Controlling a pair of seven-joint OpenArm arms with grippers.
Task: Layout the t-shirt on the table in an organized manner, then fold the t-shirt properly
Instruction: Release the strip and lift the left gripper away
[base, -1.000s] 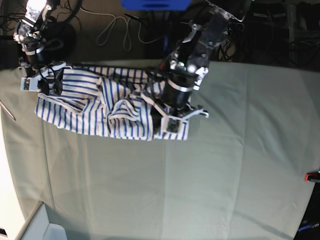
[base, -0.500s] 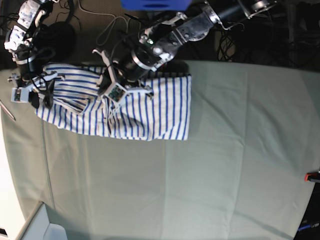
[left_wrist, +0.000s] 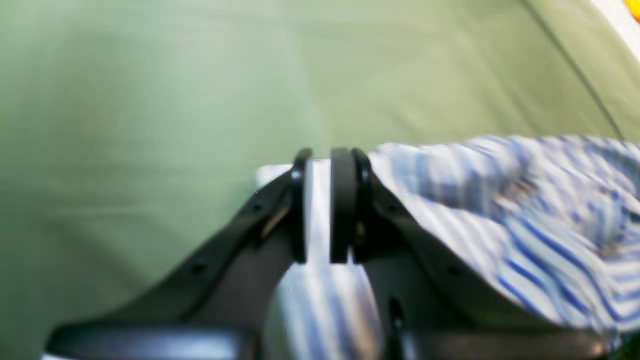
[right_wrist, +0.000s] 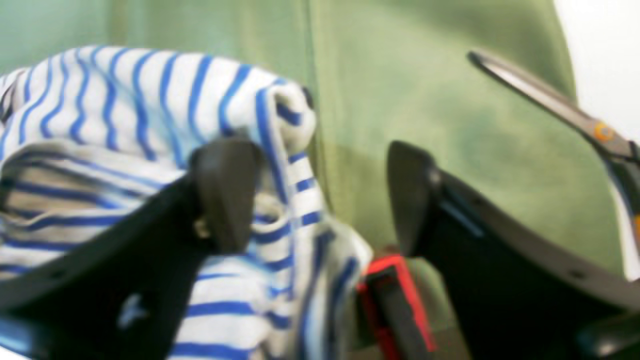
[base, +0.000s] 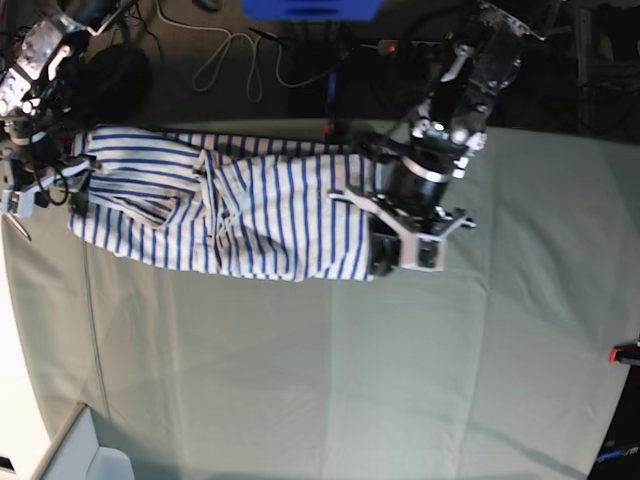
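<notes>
Two jaws of the left gripper (left_wrist: 317, 205) are shut above the blurred shirt (left_wrist: 525, 220). Right wrist view: right gripper (right_wrist: 320, 195) spread wide, shirt edge lying beneath one finger. Base view: shirt (base: 240, 205) stretched along the table's (base: 400, 360) far edge.

Both wrist views were soft and motion-blurred, worst on the striped t-shirt (left_wrist: 525, 200). The base view was sharper and evenly lit on the table (base: 400, 380); its far background lay dark.

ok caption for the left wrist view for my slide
Left gripper shut above an edge of the soft white blue-striped t-shirt on the pale grey-green cloth table.
</notes>
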